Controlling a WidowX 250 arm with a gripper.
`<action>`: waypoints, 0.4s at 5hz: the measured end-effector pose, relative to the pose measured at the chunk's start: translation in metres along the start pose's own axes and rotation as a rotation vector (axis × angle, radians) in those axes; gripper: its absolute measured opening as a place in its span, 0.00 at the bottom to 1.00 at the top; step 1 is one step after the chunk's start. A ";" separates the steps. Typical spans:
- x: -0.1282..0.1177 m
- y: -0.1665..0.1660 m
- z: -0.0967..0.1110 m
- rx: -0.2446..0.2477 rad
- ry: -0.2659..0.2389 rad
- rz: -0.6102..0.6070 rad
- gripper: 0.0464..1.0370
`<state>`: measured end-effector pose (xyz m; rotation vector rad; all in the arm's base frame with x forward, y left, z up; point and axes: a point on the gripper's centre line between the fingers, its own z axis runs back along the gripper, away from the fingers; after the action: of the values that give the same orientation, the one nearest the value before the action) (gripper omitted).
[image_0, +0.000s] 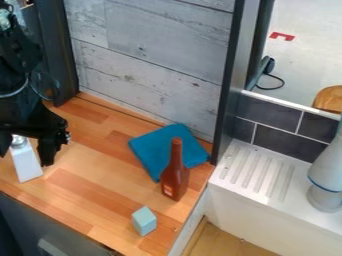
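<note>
A: Where is the gripper (27, 157)?

B: At the left edge of the view, pointing down over the desk (87, 172). The black arm above it comes in from the upper left.

A: And the fingers (48, 148)?

B: Wide apart. The top of a white bottle (27, 168) shows between them, with some desk visible between it and one finger. I can't tell whether either finger touches it.

A: How does that bottle sit?

B: Upright on the desk, near its front edge.

A: What else is there?

B: A blue cloth (150, 150) lies flat near the back wall (147, 75), which has pale wooden boards. A red-brown bottle (174, 177) stands upright in front of the cloth, its neck overlapping it in the view. Nearer the front is a pale blue block (143, 221), apart from both.

A: Beyond the desk?

B: A dark post (229, 85) rises at the back corner. To the right of it is a white ledge (277, 197) with grooves, below dark tiles (287, 142). A pale, rounded object (326, 175) with a blue line around it stands on the ledge at the right edge.
</note>
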<state>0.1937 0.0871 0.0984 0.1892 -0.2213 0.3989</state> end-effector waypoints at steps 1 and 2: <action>-0.003 -0.001 -0.003 -0.002 0.017 -0.004 0.96; 0.008 0.018 -0.008 0.002 0.021 0.060 0.96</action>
<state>0.1947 0.1079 0.0947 0.1809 -0.2062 0.4610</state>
